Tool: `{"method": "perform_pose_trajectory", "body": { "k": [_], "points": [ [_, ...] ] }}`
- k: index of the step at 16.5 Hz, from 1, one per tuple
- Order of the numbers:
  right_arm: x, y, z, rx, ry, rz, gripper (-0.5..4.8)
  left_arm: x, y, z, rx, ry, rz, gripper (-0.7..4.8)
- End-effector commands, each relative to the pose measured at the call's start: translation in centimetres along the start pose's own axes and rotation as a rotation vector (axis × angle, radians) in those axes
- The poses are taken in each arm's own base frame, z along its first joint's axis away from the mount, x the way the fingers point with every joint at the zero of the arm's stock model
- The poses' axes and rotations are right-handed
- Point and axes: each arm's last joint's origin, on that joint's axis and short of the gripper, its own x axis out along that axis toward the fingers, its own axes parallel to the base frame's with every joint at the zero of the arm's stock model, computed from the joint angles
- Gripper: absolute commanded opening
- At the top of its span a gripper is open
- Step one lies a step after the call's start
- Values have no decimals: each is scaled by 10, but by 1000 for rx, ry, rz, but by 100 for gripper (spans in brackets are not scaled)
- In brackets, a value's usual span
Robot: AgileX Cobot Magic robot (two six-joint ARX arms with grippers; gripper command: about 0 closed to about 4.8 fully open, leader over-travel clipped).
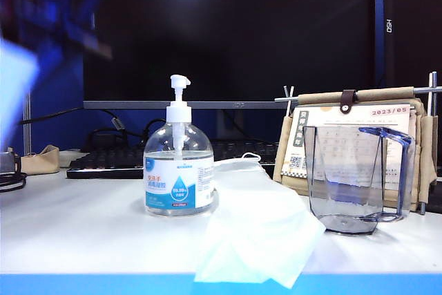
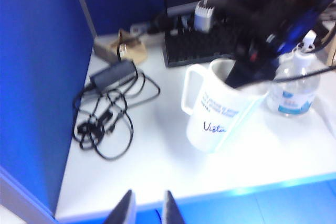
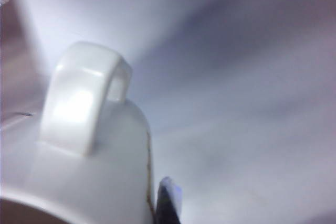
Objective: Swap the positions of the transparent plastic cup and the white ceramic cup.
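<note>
The transparent plastic cup (image 1: 356, 181) stands upright at the right of the table, in front of a desk calendar, with no gripper near it. The white ceramic cup (image 2: 215, 114) is left of the pump bottle and tilted; I cannot tell whether its base touches the table. Only a blurred part of it shows in the exterior view, at the left edge. My right gripper (image 2: 247, 72) reaches down into its mouth and is shut on its wall. One fingertip (image 3: 165, 203) lies outside the cup (image 3: 79, 171) near the handle, the other is hidden inside. My left gripper (image 2: 147, 208) hangs off the table's front edge, narrowly open and empty.
A clear pump bottle (image 1: 179, 170) stands mid-table with a white mask (image 1: 259, 229) beside it toward the front. The calendar (image 1: 345, 136) and a keyboard (image 2: 205, 45) line the back. Tangled black cables (image 2: 105, 114) lie by the blue partition (image 2: 37, 77).
</note>
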Motion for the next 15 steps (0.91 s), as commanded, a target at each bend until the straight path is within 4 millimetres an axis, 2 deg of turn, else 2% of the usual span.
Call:
{"method": "perform_pose_trajectory", "body": {
  "k": [1,7,15],
  "points": [
    [10,-14,3,-16,-30,-164,-2,-1,-1,1,-32,-13,-28,79],
    [8,-36,-1,23,-2,-193,-1,-1,-1,1,-35,-14,-27,79],
    [10,-30,-2,17,7,-137,-1,-1,-1,1,-24,-14,-23,79]
  ]
}}
